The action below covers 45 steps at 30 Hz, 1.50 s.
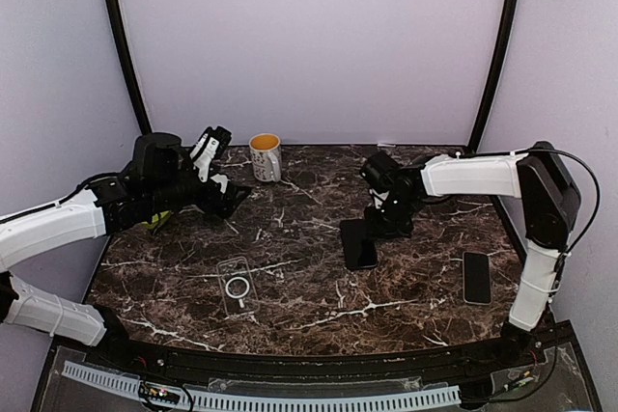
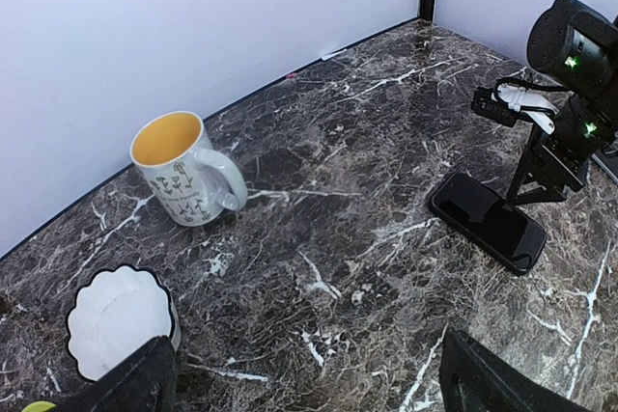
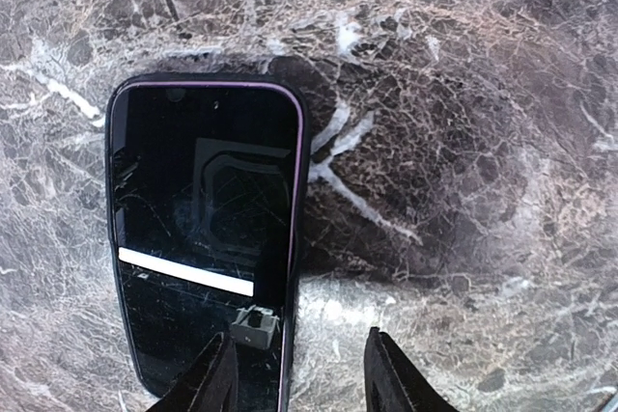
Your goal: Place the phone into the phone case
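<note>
The clear phone case, with its white ring, lies flat at the near left-centre of the marble table. A black phone lies flat at the centre right and also shows in the right wrist view and the left wrist view. My right gripper hovers low over it, open, its jaws straddling the phone's long right edge. A second black phone lies at the right. My left gripper is open and empty above the table's back left.
A white mug with a yellow inside stands at the back centre, also in the left wrist view. A white scalloped dish sits under the left wrist. A yellow-green object lies by the left arm. Walls enclose the table.
</note>
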Available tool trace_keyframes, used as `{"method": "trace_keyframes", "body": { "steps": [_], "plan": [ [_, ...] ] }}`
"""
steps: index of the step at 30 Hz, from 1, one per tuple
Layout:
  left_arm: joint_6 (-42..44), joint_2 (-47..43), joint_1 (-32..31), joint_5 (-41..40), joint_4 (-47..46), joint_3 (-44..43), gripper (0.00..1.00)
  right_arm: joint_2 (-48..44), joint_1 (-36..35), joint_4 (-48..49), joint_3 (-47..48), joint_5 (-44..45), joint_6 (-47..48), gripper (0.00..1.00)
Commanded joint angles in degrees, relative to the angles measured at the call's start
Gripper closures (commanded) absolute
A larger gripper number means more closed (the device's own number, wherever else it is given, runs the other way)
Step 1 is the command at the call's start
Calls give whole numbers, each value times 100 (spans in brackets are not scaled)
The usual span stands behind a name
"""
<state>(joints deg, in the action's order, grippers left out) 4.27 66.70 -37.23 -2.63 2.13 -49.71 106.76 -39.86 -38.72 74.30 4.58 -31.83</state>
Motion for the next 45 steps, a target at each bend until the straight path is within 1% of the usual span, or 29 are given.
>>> {"method": "trace_keyframes", "body": {
  "steps": [1, 4, 6, 10, 12, 14, 15, 17, 18, 19, 20, 24, 27, 29, 30, 31, 32, 33, 34, 35, 36, 39, 43, 45],
  "plan": [
    [78, -165, 36, -4, -44, 106, 3, -91, -180, -184, 168, 535, -95, 54],
    [82, -158, 32, 8, -54, 111, 3, -101, -402, 248, 309, 567, 159, 56],
    [89, -145, 34, 8, -55, 111, 3, 66, -579, 349, 580, 636, 410, 56],
    [114, -123, 33, -31, -32, 111, 3, 587, -657, -215, 1234, 1135, 306, 58],
    [137, -129, 32, -61, -38, 119, 3, 663, -654, -416, 1306, 1462, 173, 58],
    [150, -130, 36, -74, -48, 132, 3, 576, -650, -481, 1214, 1705, 61, 55],
    [151, -124, 34, -71, -51, 136, 3, 487, -653, -496, 1121, 1817, 14, 50],
    [153, -108, 32, -66, -45, 130, 3, 296, -619, -570, 902, 2100, -91, 36],
    [155, -102, 32, -59, -45, 129, 3, 207, -589, -680, 756, 2254, -181, 25],
    [154, -97, 36, -47, -46, 124, 3, 118, -552, -795, 641, 2453, -275, 11],
    [149, -96, 33, -43, -37, 122, 3, 37, -498, -896, 493, 2576, -363, 3],
    [156, -95, 32, -16, -15, 116, 3, -411, -159, -1157, -304, 2827, -761, 1],
    [319, -31, 44, 79, 186, 78, 2, -791, 142, -934, -1069, 2693, -914, 1],
    [421, 215, 50, 124, 702, -160, 2, -1030, 271, -717, -1433, 2544, -939, 1],
    [405, 516, 63, 101, 1174, -394, 4, -1120, 310, -615, -1562, 2478, -946, 1],
    [269, 694, 112, 186, 1460, -528, 7, -1185, 335, -502, -1644, 2412, -936, 1],
    [154, 1025, 160, 356, 2009, -756, 15, -1214, 344, -441, -1698, 2386, -909, 1],
    [-106, 1336, 284, 816, 2230, -837, 20, -1207, 347, -409, -1698, 2374, -870, 1],
    [-236, 1473, 342, 1036, 2533, -886, 29, -1172, 348, -393, -1682, 2365, -817, 1],
    [-454, 1683, 428, 1329, 2686, -822, 32, -1136, 347, -384, -1662, 2368, -738, 1],
    [-546, 1769, 459, 1411, 2726, -768, 35, -1098, 347, -366, -1633, 2364, -670, 1],
    [-782, 2043, 613, 1483, 2849, -575, 36, -1014, 347, -280, -1557, 2321, -477, 1],
    [-637, 2259, 907, 1116, 2978, -645, 25, -1012, 347, -85, -1567, 2247, -351, 1],
    [-416, 2471, 1062, 1092, 3125, -744, 24, -1030, 347, 55, -1643, 2177, -298, 1]
  ]
}}
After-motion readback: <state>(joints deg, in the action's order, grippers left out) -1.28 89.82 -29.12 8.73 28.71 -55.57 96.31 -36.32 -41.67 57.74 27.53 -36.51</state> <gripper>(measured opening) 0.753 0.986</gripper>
